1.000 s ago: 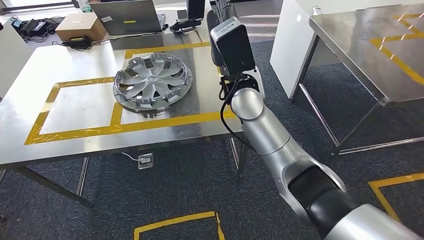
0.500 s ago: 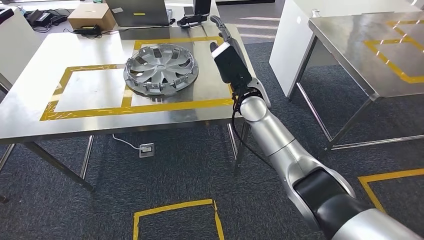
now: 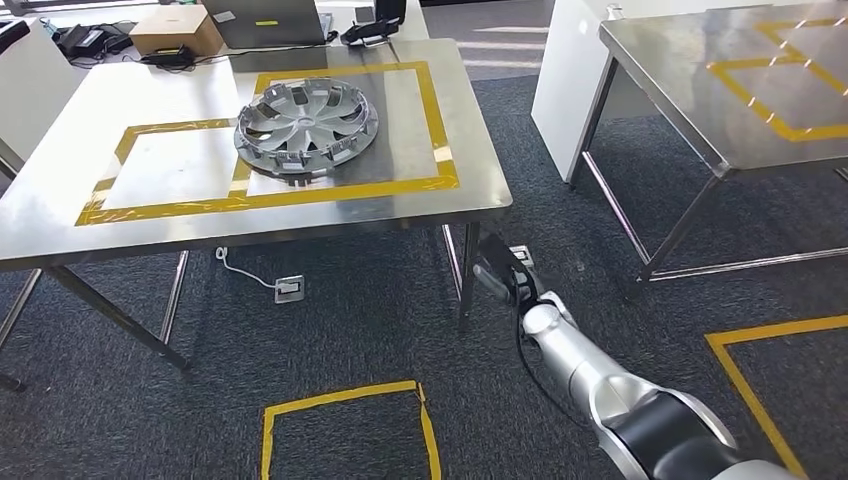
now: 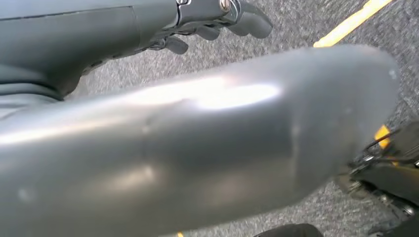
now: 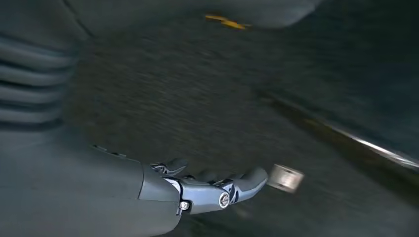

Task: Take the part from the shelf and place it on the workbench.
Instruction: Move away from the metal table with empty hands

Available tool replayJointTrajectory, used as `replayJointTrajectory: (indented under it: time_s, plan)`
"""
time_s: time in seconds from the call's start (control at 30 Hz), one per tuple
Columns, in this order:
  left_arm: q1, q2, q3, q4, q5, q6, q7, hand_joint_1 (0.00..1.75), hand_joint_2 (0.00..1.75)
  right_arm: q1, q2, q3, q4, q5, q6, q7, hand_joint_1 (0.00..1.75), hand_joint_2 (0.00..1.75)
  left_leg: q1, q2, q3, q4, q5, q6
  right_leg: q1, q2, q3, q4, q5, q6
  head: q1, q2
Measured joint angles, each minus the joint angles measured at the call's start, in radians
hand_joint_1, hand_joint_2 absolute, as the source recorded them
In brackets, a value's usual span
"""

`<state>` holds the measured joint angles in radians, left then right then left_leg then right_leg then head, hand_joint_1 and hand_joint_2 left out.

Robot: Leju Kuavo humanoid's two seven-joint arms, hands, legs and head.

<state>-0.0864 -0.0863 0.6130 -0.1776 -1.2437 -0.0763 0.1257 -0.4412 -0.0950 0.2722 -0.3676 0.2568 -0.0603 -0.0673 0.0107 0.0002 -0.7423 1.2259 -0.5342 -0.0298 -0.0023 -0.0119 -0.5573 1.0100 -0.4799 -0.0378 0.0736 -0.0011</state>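
The part, a silver hubcap (image 3: 305, 125), lies flat on the steel workbench (image 3: 150, 230), straddling the yellow tape line between two marked rectangles. My right hand (image 3: 500, 275) hangs low beside the bench's front right leg, well below the tabletop and away from the hubcap. In the right wrist view, this hand (image 5: 212, 190) has its fingers stretched out over dark carpet and holds nothing. In the left wrist view, my left hand (image 4: 212, 19) hangs over the carpet, its fingers loose and empty.
A cardboard box (image 3: 175, 30) and a laptop (image 3: 270, 20) stand at the bench's far edge. A second steel table (image 3: 700, 100) stands to the right, past a white cabinet (image 3: 560, 70). A power socket (image 3: 290, 290) and yellow tape squares (image 3: 340, 400) mark the floor.
My right arm has dropped from beside the hubcap above the bench to down by the bench leg. The view has shifted a little; the hubcap stays on the bench.
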Motion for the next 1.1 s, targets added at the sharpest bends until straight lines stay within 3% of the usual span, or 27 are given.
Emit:
replayJointTrajectory:
  time_s: [0.03,0.07,0.1,0.13,0.17,0.23,0.27,0.3,0.4,0.57,1.0,1.1]
  plan:
    - [0.002,0.0,0.0,0.0,0.0,0.0,0.0,0.0,0.0,0.038,0.0,-0.01,0.023,-0.006,0.003,0.026,0.0,1.75,0.0,0.0,-0.011,0.051,-0.023,-0.002,0.002,-0.002,-0.007,0.0,0.004,0.0,0.0,0.0]
    - [0.004,0.001,0.0,0.0,0.0,-0.001,0.0,0.0,0.0,0.074,0.0,-0.019,0.043,-0.013,0.005,0.046,0.0,1.75,0.0,0.0,-0.004,0.069,-0.028,-0.002,0.003,-0.004,-0.012,0.001,0.008,0.001,0.0,0.0]
    - [0.006,0.003,0.0,0.0,0.0,-0.001,0.0,0.0,0.0,0.106,0.0,-0.027,0.059,-0.019,0.006,0.061,0.0,1.75,0.0,0.0,0.024,0.043,-0.015,-0.001,0.003,-0.005,-0.017,0.002,0.01,0.002,0.0,0.0]
    - [0.007,0.004,0.0,0.0,0.0,-0.001,0.0,0.0,0.0,0.133,0.0,-0.034,0.074,-0.025,0.006,0.077,0.0,1.31,-0.001,0.0,0.07,-0.017,0.007,0.003,0.004,-0.005,-0.021,0.003,0.013,0.004,0.0,0.0]
    - [0.008,0.006,0.0,0.0,0.0,-0.001,-0.001,0.0,0.0,0.155,0.0,-0.041,0.086,-0.033,0.006,0.099,0.0,1.31,-0.002,-0.001,0.122,-0.092,0.022,0.007,0.004,-0.004,-0.024,0.005,0.015,0.007,0.0,0.0]
    - [0.01,0.01,0.0,0.0,0.004,-0.001,-0.011,0.0,0.87,0.198,0.001,-0.062,0.112,-0.067,-0.002,0.159,0.0,1.31,-0.006,-0.004,0.19,-0.188,0.043,0.017,0.003,-0.002,-0.025,0.006,0.019,0.016,0.002,0.0]
    - [0.012,0.012,0.0,0.0,0.009,-0.001,-0.02,0.0,1.31,0.225,0.002,-0.078,0.123,-0.097,-0.013,0.189,0.0,1.75,-0.01,-0.005,0.2,-0.204,0.042,0.021,0.002,-0.003,-0.023,0.006,0.02,0.022,0.002,0.0]
    - [0.015,0.013,0.001,0.0,0.016,-0.001,-0.03,0.0,1.75,0.257,0.003,-0.101,0.134,-0.138,-0.027,0.218,0.0,1.75,-0.011,-0.006,0.201,-0.206,0.047,0.022,0.003,-0.004,-0.02,0.005,0.017,0.022,0.003,0.0]
    - [0.032,0.019,0.009,0.0,0.029,-0.001,-0.041,0.0,1.75,0.346,0.018,-0.193,0.156,-0.271,-0.065,0.298,0.0,1.75,-0.013,-0.007,0.201,-0.218,0.045,0.025,0.004,-0.005,-0.02,0.003,0.016,0.019,0.004,0.0]
    - [0.048,0.029,0.011,-0.001,0.025,-0.003,-0.019,0.0,1.75,0.413,0.058,-0.331,0.169,-0.372,-0.089,0.369,0.0,1.75,-0.018,0.003,0.194,-0.214,0.047,0.034,-0.002,0.004,-0.027,0.0,0.027,0.034,0.004,0.0]
    - [0.107,0.049,-0.146,-0.052,0.406,0.018,-0.047,0.0,1.75,0.479,0.09,-0.381,0.148,-0.342,-0.047,0.277,0.0,1.75,-0.019,0.004,0.193,-0.213,0.049,0.036,-0.002,0.004,-0.029,0.0,0.031,0.04,0.003,0.0]
    - [0.121,0.052,-0.193,-0.068,0.504,0.024,-0.057,0.0,1.75,0.492,0.091,-0.381,0.134,-0.332,-0.034,0.252,0.0,0.44,-0.018,0.004,0.193,-0.213,0.05,0.035,-0.002,0.004,-0.029,0.0,0.03,0.039,0.003,0.0]
